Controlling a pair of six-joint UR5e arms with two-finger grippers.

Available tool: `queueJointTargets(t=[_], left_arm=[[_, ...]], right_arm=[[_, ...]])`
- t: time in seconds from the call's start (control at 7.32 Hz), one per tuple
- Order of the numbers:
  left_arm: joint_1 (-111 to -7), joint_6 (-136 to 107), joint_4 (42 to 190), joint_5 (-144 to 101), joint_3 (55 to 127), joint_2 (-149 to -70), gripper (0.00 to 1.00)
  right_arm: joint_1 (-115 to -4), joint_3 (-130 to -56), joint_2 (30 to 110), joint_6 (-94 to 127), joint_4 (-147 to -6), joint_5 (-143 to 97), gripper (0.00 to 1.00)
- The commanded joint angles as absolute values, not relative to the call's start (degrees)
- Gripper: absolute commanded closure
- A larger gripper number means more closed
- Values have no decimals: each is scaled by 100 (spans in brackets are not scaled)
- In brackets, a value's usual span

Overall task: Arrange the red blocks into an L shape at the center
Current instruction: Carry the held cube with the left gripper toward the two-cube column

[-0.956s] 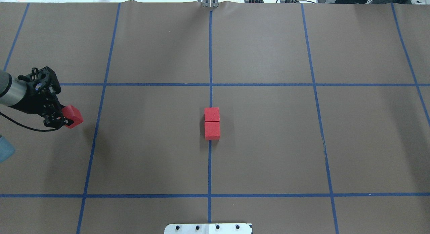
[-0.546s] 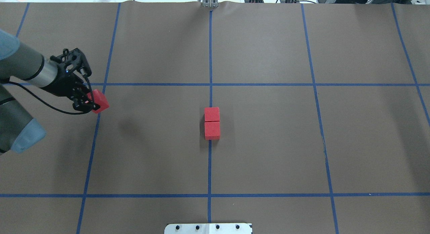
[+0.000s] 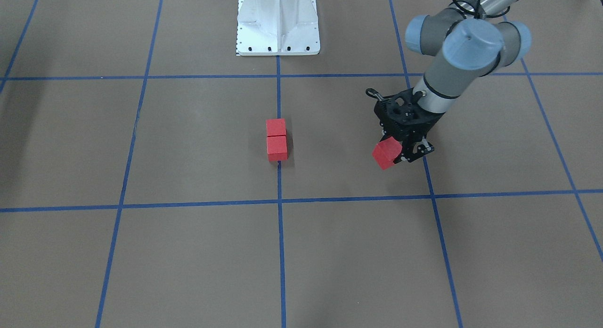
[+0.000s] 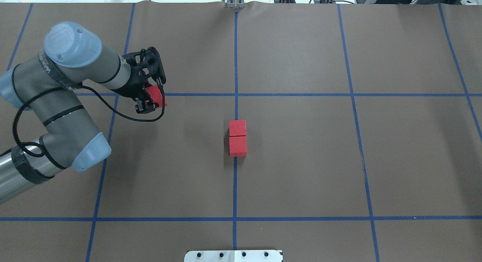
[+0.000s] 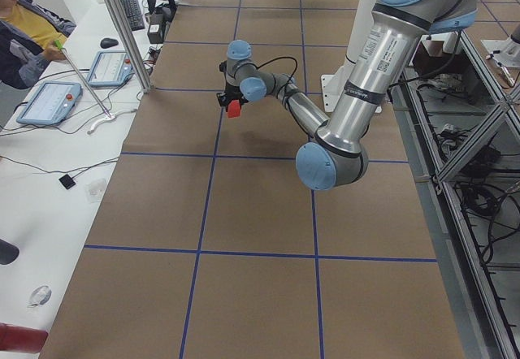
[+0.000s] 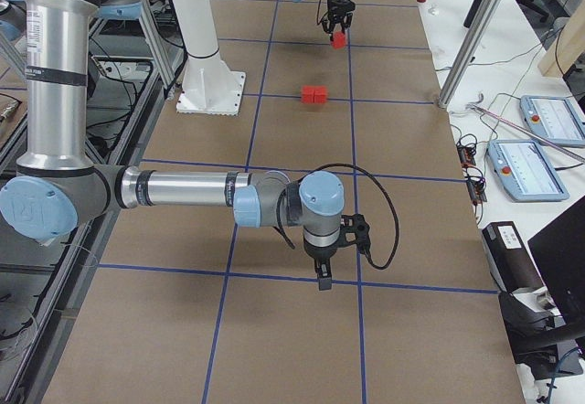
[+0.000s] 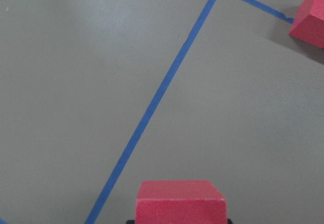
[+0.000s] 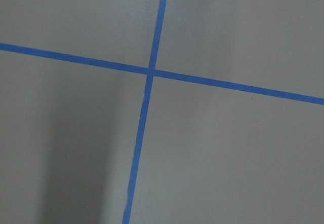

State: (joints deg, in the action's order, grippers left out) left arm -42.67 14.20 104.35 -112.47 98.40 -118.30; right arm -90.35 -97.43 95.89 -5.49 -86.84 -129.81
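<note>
1. Left end effector is clamped on one red block, the held red block. In the front-facing view the same end effector has the block tilted, with one corner pointing down.
2. The held red block appears lifted off the surface. From overhead it sits over a crosswise blue tape line, on the robot's left half and well apart from the center.
3. The left wrist view shows the held red block at the bottom edge between the fingers. A corner of another block shows at top right.
4. The other two red blocks are flat on the surface at the center, touching face to face in a straight row of two: far block, near block.
5. That pair sits on the lengthwise blue line, covering it and shifted slightly to the robot's right. The front-facing view shows the same pair, squared to the grid.
6. No block sits beside the pair, so the L shape is not yet formed.
7. Right end effector shows only in the exterior right view, pointing down over the surface far from the blocks. Cannot tell whether its jaws are apart or together.
8. The right wrist view shows only bare surface and a tape crossing, with no fingers in frame.
</note>
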Motion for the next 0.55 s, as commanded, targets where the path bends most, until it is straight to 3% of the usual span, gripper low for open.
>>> queueJointTargets(t=[0.0, 0.41], left_arm=[[-3992, 2321, 9839, -10951, 9791, -12312, 100], [-3411, 2268, 9114, -10986, 9484, -13068, 100]], right_arm=[[-9035, -9703, 9589, -527, -8684, -12981, 1], [-9035, -9686, 9598, -527, -8684, -12981, 1]])
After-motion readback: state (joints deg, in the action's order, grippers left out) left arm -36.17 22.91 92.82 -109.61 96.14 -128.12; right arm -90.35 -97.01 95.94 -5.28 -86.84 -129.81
